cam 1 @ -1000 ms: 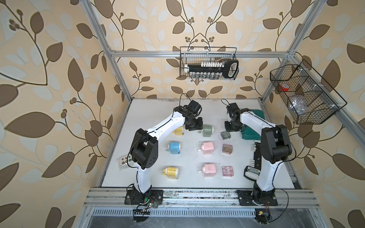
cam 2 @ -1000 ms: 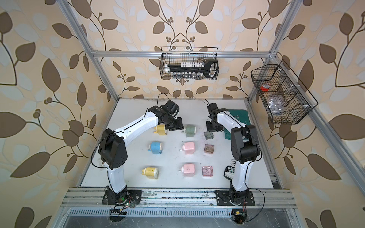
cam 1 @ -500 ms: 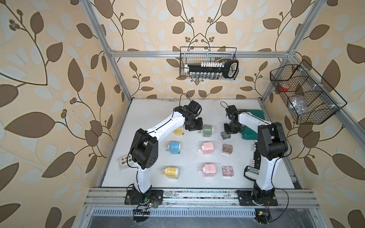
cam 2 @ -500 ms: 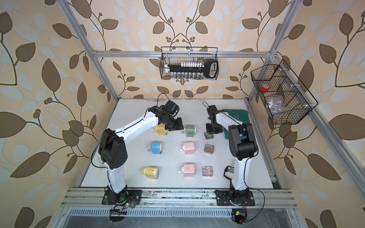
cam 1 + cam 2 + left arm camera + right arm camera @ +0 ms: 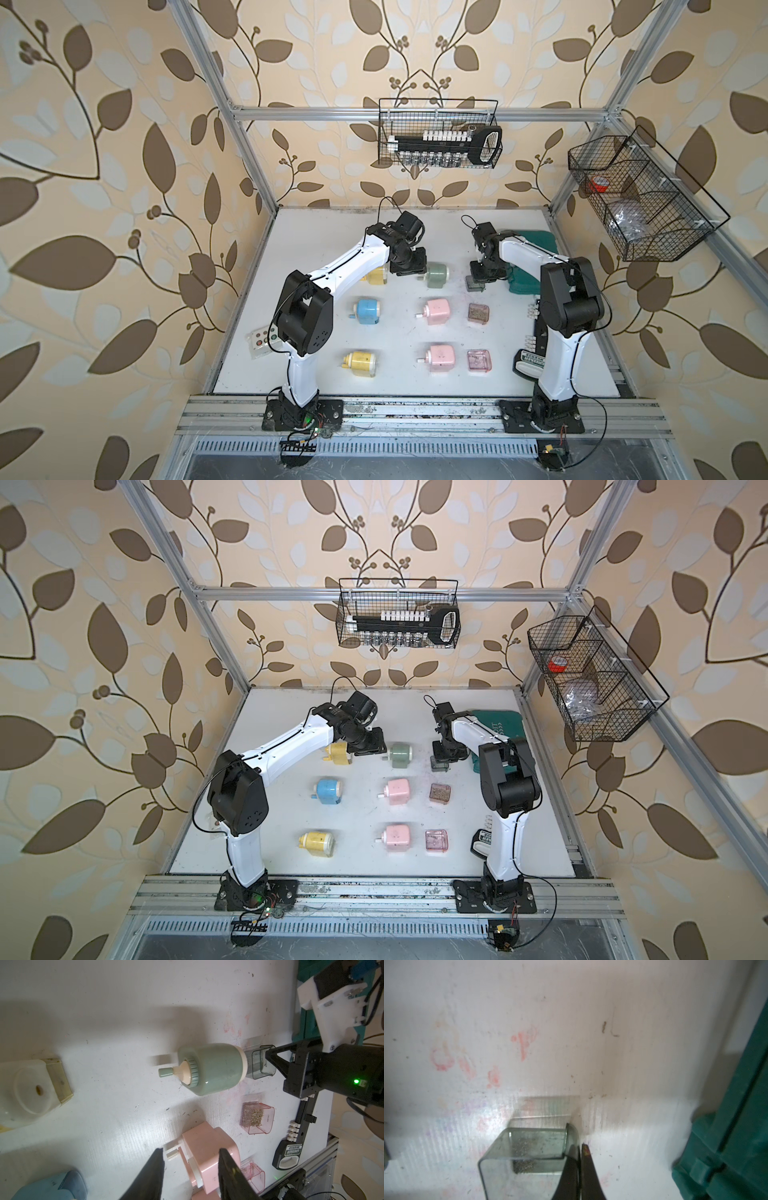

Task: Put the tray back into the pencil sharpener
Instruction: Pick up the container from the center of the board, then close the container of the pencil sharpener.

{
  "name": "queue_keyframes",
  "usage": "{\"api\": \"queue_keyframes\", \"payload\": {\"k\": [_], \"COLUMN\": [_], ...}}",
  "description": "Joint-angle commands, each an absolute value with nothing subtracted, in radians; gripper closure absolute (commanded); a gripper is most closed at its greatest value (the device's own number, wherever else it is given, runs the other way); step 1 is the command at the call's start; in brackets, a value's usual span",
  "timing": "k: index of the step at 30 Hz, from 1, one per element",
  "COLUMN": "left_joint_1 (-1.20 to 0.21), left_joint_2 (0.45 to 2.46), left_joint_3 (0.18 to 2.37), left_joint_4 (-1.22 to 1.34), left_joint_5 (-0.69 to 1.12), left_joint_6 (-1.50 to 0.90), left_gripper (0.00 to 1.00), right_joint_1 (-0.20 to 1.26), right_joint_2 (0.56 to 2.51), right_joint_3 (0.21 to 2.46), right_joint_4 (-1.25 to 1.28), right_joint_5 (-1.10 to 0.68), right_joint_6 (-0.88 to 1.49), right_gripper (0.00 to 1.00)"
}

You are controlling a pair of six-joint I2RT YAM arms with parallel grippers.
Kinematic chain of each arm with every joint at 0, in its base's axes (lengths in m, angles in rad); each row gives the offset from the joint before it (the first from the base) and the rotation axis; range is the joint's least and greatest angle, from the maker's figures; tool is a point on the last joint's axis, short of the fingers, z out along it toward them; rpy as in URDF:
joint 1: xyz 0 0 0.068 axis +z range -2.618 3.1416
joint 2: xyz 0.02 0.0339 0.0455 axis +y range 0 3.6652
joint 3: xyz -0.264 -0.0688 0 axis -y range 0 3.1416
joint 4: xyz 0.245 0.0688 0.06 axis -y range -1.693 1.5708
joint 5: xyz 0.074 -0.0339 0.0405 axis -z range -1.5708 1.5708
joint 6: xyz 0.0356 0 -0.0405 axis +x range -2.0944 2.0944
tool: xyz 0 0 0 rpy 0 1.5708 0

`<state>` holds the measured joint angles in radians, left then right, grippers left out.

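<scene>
The green pencil sharpener (image 5: 437, 275) (image 5: 401, 755) lies on its side on the white table, its crank pointing at my left arm. Its clear green tray (image 5: 475, 286) (image 5: 529, 1142) stands just to its right, close behind the sharpener's cream end in the left wrist view (image 5: 258, 1064). My right gripper (image 5: 580, 1147) (image 5: 482, 272) is shut on the tray's side wall, one finger inside and one outside. My left gripper (image 5: 190, 1153) (image 5: 411, 270) hovers left of the sharpener (image 5: 216, 1068), open and holding nothing.
Other sharpeners lie round about: yellow (image 5: 376, 275), blue (image 5: 368, 309), two pink (image 5: 436, 311) (image 5: 441, 357) and another yellow (image 5: 359, 363). Two pink trays (image 5: 478, 313) (image 5: 478, 360) sit right of the pink ones. A teal case (image 5: 528, 257) lies beside my right arm.
My right gripper has closed onto the tray's wall and the right elbow has swung slightly inward. The tray has turned slightly; the green sharpener and my left arm have stayed in place.
</scene>
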<state>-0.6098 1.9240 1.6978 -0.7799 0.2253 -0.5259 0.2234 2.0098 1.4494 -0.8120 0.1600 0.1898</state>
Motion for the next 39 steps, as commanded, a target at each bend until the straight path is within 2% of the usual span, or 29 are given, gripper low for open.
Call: {"api": "queue_keyframes", "payload": {"k": [1,13,25,39], "left_joint_1": [-0.61,-0.581,-0.573,-0.565], "left_joint_2": [1.966,2.116,2.158,2.21], "left_joint_3": [1.758,1.886,1.931,1.954], "left_joint_4": [-0.759,-0.759,-0.775,-0.77], "left_joint_5": [0.205,0.305,0.355,0.413], "left_joint_6": [-0.523,-0.517,-0.496,-0.517], "left_gripper": [0.52,0.48,0.44,0.45], "right_joint_1": [0.25,0.276,0.288,0.288], "right_joint_2": [1.976,2.012,2.035,2.055], "right_joint_3": [1.497,1.594,1.612,1.619], "right_joint_4": [-0.885,-1.003,-0.999,-0.994], "right_joint_5": [0.221,0.179,0.148,0.131], "right_joint_6": [0.212,0.272,0.297,0.299], "right_gripper": [1.0,1.0,1.0,1.0]}}
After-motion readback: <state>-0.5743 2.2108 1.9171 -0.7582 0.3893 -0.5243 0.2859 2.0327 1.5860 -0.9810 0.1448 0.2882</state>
